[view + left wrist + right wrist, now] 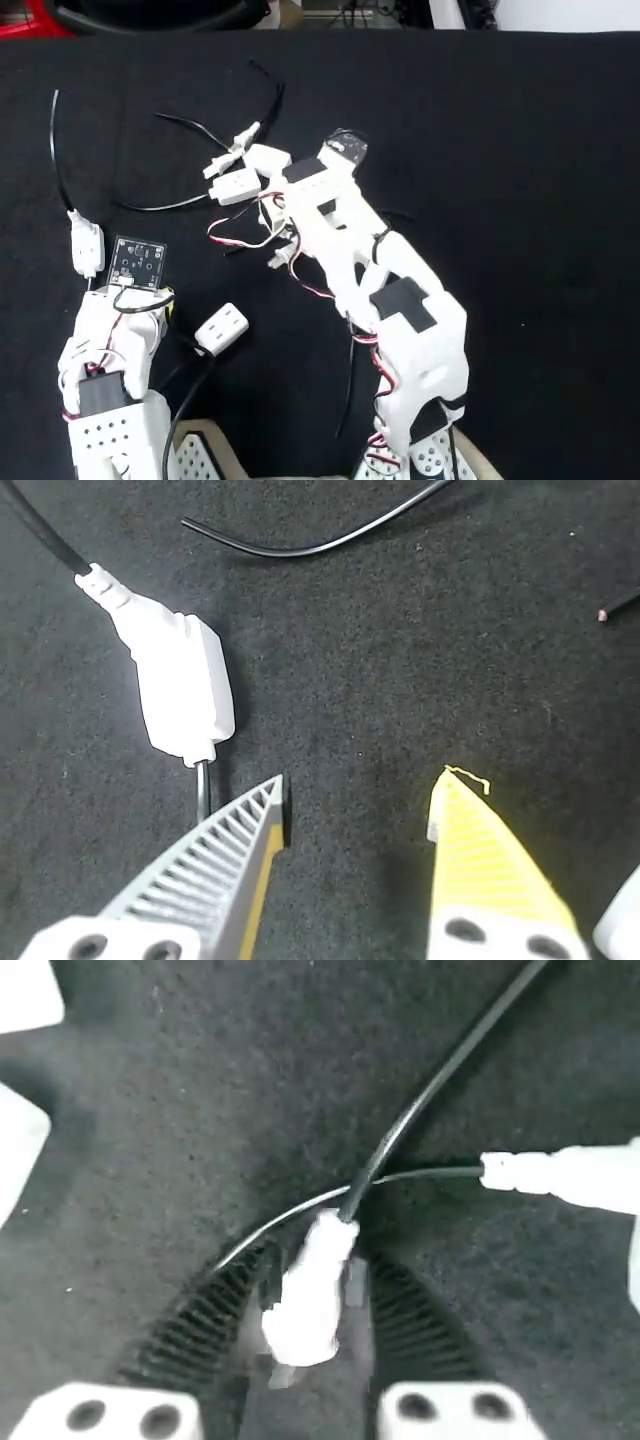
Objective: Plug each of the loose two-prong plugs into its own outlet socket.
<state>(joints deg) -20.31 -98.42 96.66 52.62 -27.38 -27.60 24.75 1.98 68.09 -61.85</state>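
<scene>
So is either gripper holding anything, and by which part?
Right gripper is still closing around the small white plastic plug's body, black cable leading out. Left gripper open, empty.

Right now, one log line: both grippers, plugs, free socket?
right gripper: closing on white two-prong plug with black cord | left gripper: open, just short of white corded connector | white outlet socket: nothing plugged in

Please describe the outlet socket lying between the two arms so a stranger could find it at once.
On the black table, find the gap between the left arm and the right arm, near their bases. The white outlet socket lies there alone, tilted, dark slots facing up; all other white pieces lie farther back.
</scene>
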